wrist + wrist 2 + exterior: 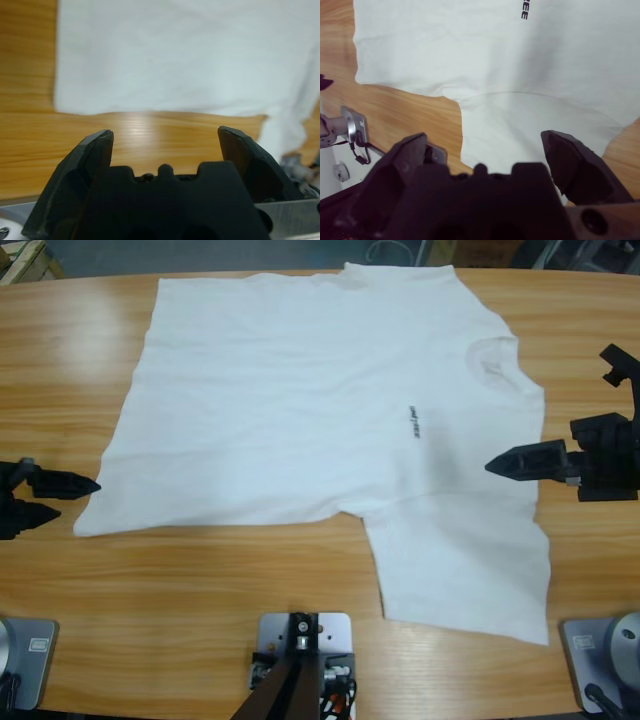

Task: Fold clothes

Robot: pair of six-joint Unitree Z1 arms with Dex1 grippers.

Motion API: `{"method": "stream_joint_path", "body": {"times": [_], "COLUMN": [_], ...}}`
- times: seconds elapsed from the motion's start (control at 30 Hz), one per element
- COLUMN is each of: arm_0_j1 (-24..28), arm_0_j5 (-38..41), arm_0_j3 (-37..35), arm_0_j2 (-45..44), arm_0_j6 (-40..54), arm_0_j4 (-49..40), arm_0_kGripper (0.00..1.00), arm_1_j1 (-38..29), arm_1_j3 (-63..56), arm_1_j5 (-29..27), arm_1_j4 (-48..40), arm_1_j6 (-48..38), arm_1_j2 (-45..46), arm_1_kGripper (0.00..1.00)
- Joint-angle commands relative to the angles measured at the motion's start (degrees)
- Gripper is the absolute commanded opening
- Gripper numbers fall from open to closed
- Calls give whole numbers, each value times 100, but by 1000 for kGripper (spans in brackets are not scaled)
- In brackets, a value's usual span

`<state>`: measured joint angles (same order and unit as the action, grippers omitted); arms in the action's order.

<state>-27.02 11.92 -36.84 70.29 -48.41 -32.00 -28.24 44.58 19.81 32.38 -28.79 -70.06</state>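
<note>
The clothes are one white T-shirt [300, 410] spread flat on the wooden table, collar [492, 358] to the right, hem to the left, with a small dark logo [412, 422] on the chest. My left gripper [78, 498] is at the table's left side, open, just off the hem's near corner; in the left wrist view the gripper [165, 133] faces the shirt [175, 55] across a strip of wood. My right gripper [505, 464] hovers open over the shoulder by the near sleeve [470, 570]. Seen from its wrist, the right gripper [485, 137] is above the sleeve [520, 125] and holds nothing.
The table [200, 610] shows a broad band of wood between the shirt and the front edge. Its far edge runs under the shirt's far sleeve [400, 280]. A box [20, 260] stands beyond the far left corner.
</note>
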Motion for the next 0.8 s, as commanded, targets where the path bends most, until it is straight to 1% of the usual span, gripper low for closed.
{"method": "stream_joint_path", "body": {"times": [0.03, 0.17, 0.33, 0.8], "arm_0_j1": [-279, -295, -286, -344], "arm_0_j5": [-71, -296, -616, -778], "arm_0_j3": [256, 318, 309, 52], "arm_0_j2": [1330, 1247, 1061, 2015], "arm_0_j6": [-119, -379, -597, -652], "arm_0_j4": [132, 118, -5, 9], "arm_0_kGripper": [812, 812, 812, 807], "arm_1_j1": [206, 475, 596, 1143], "arm_1_j3": [420, 554, 501, 447], "arm_1_j5": [-72, -40, -38, 51], "arm_1_j4": [401, 533, 533, 656], "arm_1_j6": [195, 462, 626, 1049], "arm_1_j2": [52, -141, -375, -297], "arm_1_kGripper": [931, 936, 941, 941]}}
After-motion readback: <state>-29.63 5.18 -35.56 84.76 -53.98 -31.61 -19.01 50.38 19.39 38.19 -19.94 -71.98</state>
